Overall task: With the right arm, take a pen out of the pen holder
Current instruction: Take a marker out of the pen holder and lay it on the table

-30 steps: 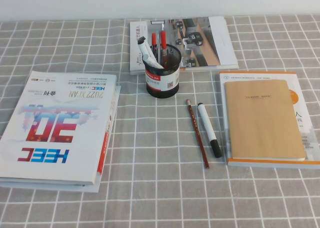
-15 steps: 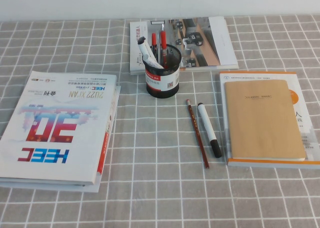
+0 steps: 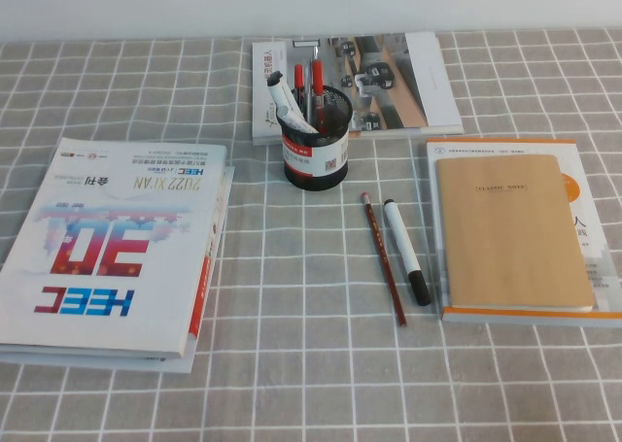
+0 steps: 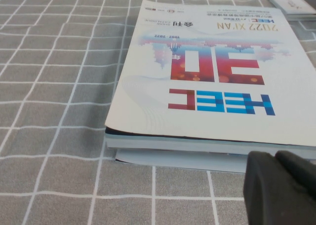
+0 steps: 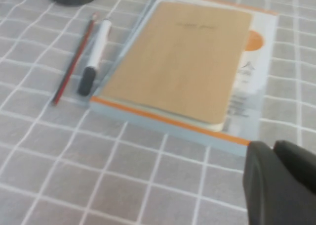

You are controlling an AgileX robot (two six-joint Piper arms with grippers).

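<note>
The right claw (image 5: 274, 153), jaws together and gripping nothing, hangs low over the checked bench (image 3: 292, 364), well short of the tan notebook (image 5: 182, 62). The pens (image 3: 313, 85) stand in the black pen holder (image 3: 316, 149) at the bench's far middle, well apart from it. The left claw (image 4: 274, 160), seemingly closed too, sits beside the white books (image 4: 207, 76).
</note>
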